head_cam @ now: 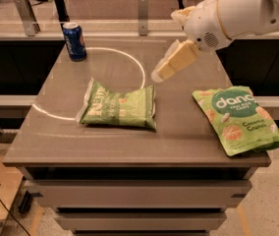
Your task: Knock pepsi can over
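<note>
On the table (179, 136), far left corner, upright pepsi can (74, 41), gripper (161, 73) above mid-table, well apart, open and empty

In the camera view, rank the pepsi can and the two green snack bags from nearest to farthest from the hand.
The hand hangs over the middle of the table.
1. middle bag: lying flat just in front of the hand and to its left.
2. dang bag: at the table's right front edge.
3. pepsi can: upright at the far left corner.
</note>
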Robot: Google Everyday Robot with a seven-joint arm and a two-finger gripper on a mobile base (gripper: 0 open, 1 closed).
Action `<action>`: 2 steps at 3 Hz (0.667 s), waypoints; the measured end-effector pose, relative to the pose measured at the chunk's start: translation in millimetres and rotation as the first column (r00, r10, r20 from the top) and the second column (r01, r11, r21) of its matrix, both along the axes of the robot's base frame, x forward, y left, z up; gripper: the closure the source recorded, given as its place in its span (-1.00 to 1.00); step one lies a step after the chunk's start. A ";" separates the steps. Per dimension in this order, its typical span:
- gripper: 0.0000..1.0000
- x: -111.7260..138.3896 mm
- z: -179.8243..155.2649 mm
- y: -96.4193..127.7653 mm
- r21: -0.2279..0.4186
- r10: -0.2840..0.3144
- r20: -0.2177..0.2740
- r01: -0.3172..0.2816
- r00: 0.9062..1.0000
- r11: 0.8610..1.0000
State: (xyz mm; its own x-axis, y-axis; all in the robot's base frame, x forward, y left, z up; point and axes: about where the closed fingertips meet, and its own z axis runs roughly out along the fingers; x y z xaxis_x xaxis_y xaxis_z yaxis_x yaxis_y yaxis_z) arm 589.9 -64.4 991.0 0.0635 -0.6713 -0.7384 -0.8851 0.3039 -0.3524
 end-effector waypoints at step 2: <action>-1.00 70.6 -21.9 55.1 0.197 0.022 -0.027 -0.016 0.999 0.980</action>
